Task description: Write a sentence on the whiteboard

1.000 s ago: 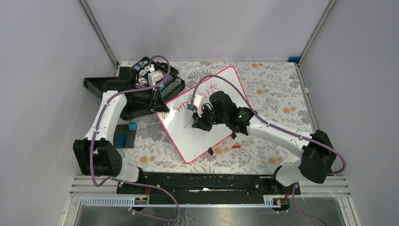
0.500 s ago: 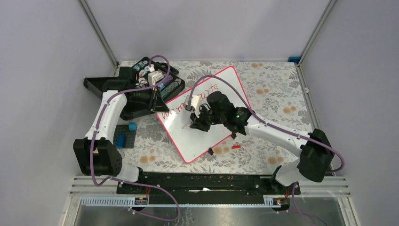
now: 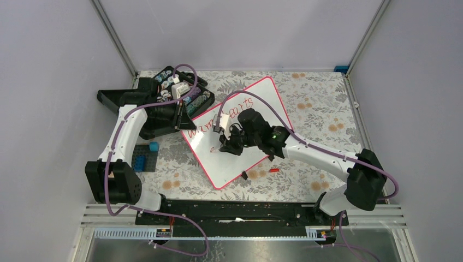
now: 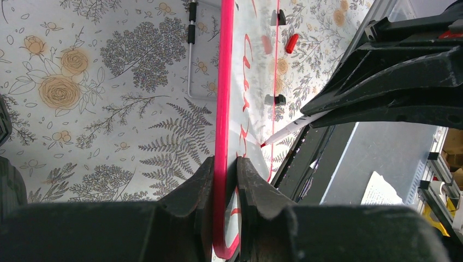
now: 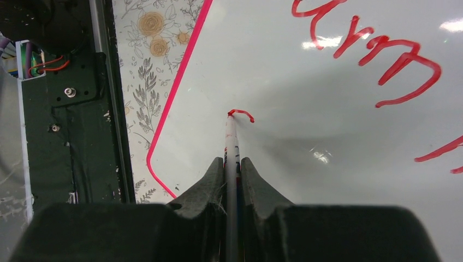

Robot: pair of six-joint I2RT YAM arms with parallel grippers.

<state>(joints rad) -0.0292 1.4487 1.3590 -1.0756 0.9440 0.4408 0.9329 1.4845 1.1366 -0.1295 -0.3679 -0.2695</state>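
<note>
Large white pink-rimmed whiteboard (image 3: 226, 166) mid-desk, left jaws pinching its left rim, right jaws pinching thin red-tipped marker (image 5: 231, 136) on line two: board slip or uneven pressure could break strokes of the red handwritten sentence (image 5: 393, 54).

Plain lavender-grey walls (image 3: 235, 33) close in on three sides, with silver metal posts (image 3: 116, 41) running up the two far corners. All around the right tool (image 3: 225, 146), the desk (image 3: 322, 109) shows a grey leaf print with tan-orange blooms. Far beyond that tool and off to its right, a small blue piece (image 3: 341, 69) sits in the corner. Nearer than the tool, a black rail (image 3: 235, 210) lines the desk's edge. The light is soft and even.
</note>
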